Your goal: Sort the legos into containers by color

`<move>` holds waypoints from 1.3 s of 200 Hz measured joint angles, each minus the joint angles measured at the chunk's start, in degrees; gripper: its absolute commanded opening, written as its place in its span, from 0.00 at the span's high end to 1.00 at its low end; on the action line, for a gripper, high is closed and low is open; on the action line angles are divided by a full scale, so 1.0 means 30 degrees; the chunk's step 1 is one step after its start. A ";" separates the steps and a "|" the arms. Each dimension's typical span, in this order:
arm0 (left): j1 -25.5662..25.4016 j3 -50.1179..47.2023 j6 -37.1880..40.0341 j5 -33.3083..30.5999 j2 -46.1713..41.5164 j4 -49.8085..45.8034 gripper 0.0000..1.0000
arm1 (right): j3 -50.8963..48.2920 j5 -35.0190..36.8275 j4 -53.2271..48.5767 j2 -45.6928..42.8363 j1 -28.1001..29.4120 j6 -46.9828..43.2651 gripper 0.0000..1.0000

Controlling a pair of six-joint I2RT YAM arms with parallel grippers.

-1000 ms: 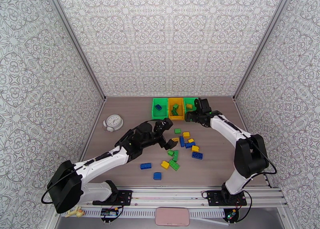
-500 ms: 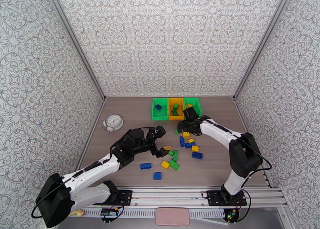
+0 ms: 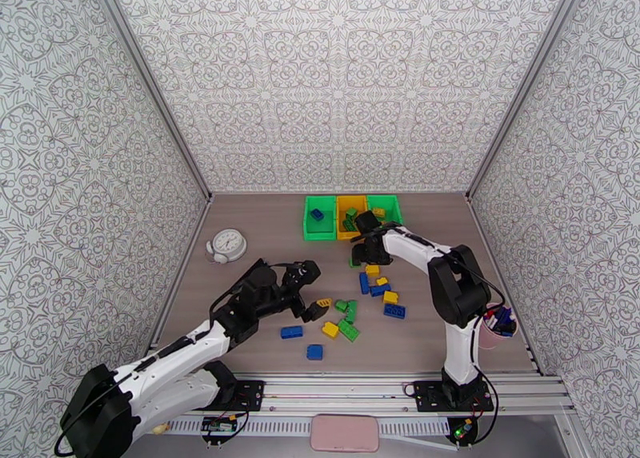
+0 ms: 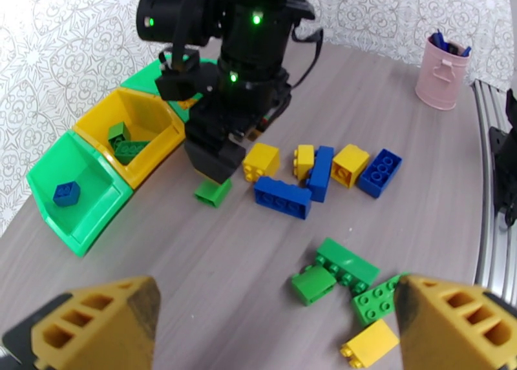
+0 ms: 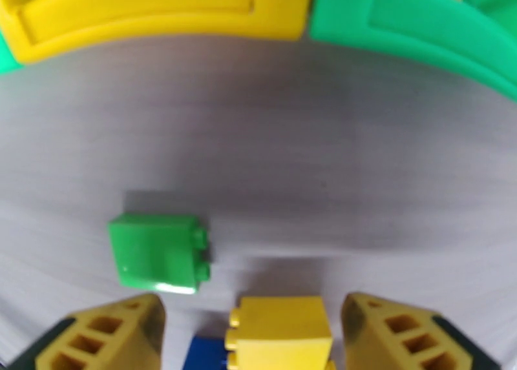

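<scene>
Three containers stand in a row at the back: a green bin [image 3: 319, 226] with a blue brick, a yellow bin [image 3: 350, 205] with green bricks, and a green bin [image 3: 388, 205] with a yellow brick. Loose legos [image 3: 376, 289] in blue, green and yellow lie scattered in front of them. My right gripper [image 3: 360, 256] hangs open just in front of the yellow bin. A yellow brick [image 5: 278, 329] sits between its fingers and a green brick [image 5: 158, 252] lies to the left. My left gripper [image 3: 314, 293] stands open and holds nothing, beside a yellow brick [image 3: 324, 302].
A white clock [image 3: 228, 244] lies at the left of the table. A pink cup [image 3: 494, 333] with pens stands at the right near edge. Patterned walls close in three sides. Two blue bricks [image 3: 292, 332] lie apart near the front.
My right gripper has come away from the right green bin and down to the loose bricks. My left arm has drawn back toward the near left.
</scene>
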 measured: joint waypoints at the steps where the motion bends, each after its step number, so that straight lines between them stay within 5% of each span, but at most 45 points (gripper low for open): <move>1: 0.0007 0.0000 0.0000 0.0000 -0.0007 0.0022 0.00 | 0.0000 0.0007 0.0000 0.0000 0.0000 0.0007 0.28; 107: 0.0481 -0.0619 0.0007 -0.0036 -0.0291 0.1020 0.00 | -0.0146 -0.0488 -0.0437 0.0335 0.0000 -0.0335 0.53; 188: 0.0495 -0.0612 -0.0073 -0.0328 0.0350 0.1902 0.00 | -0.0838 -0.0437 -0.0423 0.0335 -0.0051 -0.1377 0.42; 260: 0.0495 0.0532 -0.0058 -0.0685 0.2186 0.2754 0.00 | -0.1581 -0.0138 0.0109 -0.0648 -0.0532 -0.2295 0.58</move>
